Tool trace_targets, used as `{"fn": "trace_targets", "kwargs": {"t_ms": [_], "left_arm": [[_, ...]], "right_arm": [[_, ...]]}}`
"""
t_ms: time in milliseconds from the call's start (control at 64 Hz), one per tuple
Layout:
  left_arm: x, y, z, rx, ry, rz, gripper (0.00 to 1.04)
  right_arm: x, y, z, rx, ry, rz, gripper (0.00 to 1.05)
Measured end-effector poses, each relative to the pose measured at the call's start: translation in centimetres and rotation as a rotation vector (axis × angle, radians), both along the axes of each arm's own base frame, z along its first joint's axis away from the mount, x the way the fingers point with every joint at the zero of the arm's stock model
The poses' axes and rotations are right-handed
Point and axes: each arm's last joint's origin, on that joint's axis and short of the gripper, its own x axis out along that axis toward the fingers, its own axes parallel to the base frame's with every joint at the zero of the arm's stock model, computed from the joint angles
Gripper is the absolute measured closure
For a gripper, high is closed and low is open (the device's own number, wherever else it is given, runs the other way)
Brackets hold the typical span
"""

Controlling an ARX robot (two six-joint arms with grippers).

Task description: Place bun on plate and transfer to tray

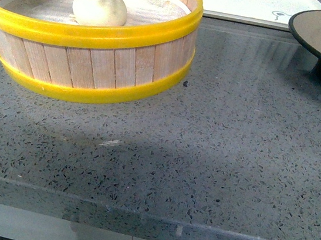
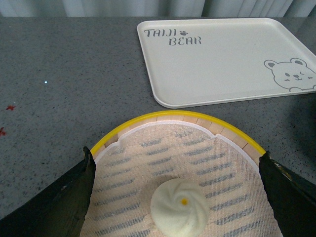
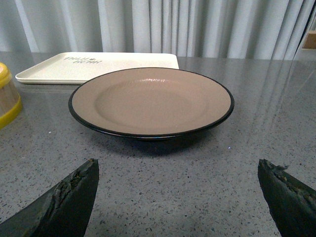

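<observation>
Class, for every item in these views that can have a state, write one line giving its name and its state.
bun: resting in the steamer basket, not gripped.
steamer basket: uncovered, holding one bun.
plate: upright on the counter, empty.
tray: flat on the counter, nothing on the part in view.
left gripper: open, above the steamer basket.
right gripper: open, empty, facing the plate.
</observation>
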Motion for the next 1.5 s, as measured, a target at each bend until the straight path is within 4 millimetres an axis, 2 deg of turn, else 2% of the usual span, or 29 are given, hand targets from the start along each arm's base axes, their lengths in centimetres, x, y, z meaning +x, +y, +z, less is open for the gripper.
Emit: {"fn": "trace_targets", "kwargs": {"t_ms": [172,343,749,1265,1452,1499], "left_arm": [[1.5,-1.2,-0.8,0.044,0.068,-0.020,0.07],[2.4,-1.9,-2.6,0.099,0.148,-0.030,0.07],[2.6,-3.5,-4.2,0.251,0.161,-0.038,0.07],[3.0,-3.1,-5.4,0.334,0.209,-0.059,0.07],[2.9,-3.1,-5.7,0.334,0.218,-0.075,0.32],[2.9,-3.1,-5.8,0.330,0.221,-0.084,0.41]], "right_arm": [[0.0,0.0,0.0,0.000,0.000,0.000,0.09],[0.0,0.0,0.0,0.000,0.000,0.000,0.09],[0.0,0.0,0.0,0.000,0.000,0.000,0.09],[0.0,0.0,0.0,0.000,0.000,0.000,0.09],[0.0,0.0,0.0,0.000,0.000,0.000,0.09],[0.0,0.0,0.0,0.000,0.000,0.000,0.09]]}}
